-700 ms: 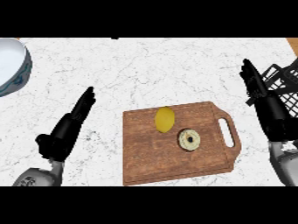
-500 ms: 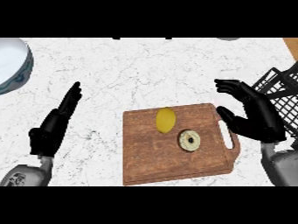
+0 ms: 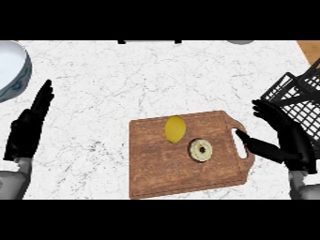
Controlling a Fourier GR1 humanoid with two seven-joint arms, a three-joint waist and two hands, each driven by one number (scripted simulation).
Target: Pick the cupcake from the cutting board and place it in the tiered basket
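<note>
A brown wooden cutting board (image 3: 162,173) lies on the marble counter, its handle slot at the right. On it sit a yellow lemon (image 3: 175,128) and, just right of and below that, the cupcake (image 3: 201,150), a pale round with a dark centre seen from above. My right hand (image 3: 287,140) hovers open at the board's right edge, thumb over the handle, a short way right of the cupcake and apart from it. The black wire tiered basket (image 3: 308,101) stands at the far right, behind this hand. My left hand (image 3: 29,126) is open at the left, fingers up.
A large white bowl (image 3: 3,70) sits at the far left edge, just above the left hand. A wooden surface shows in the top right corner. Bare marble lies between the board and the left hand.
My right hand has dropped lower and drawn to the board's handle side. The left hand has shifted left and slightly up. Board, lemon and cupcake have not moved.
</note>
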